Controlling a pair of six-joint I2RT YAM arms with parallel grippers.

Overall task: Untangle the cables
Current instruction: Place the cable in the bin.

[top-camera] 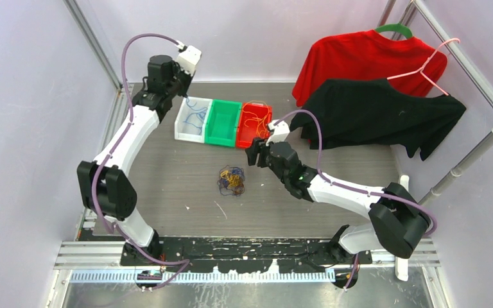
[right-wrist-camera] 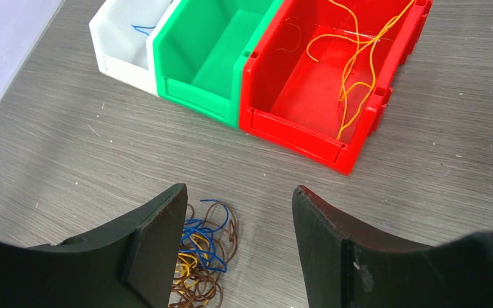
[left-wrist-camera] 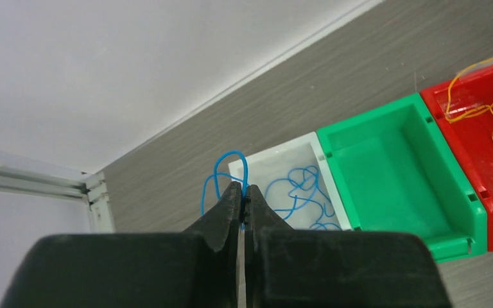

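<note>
Blue cable (left-wrist-camera: 231, 153) hangs pinched in left hand (left-wrist-camera: 242, 191).

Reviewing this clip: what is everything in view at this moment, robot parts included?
white bin: one, white, left end of the bin row on the table
green bin: one, green, middle of the row, no cable in it
red bin: one, red, right end of the row
blue cable: count unclear, blue, in the white bin, one loop lifted
orange cables: several strands, orange, in the red bin
tangled clump: one, blue, yellow and brown, on the table before the bins
red shirt: one, on a green hanger, back right
black shirt: one, below the red shirt
pink hanger: one, over the shirts
left gripper: shut on the blue cable
right gripper: open, beside the clump
</note>
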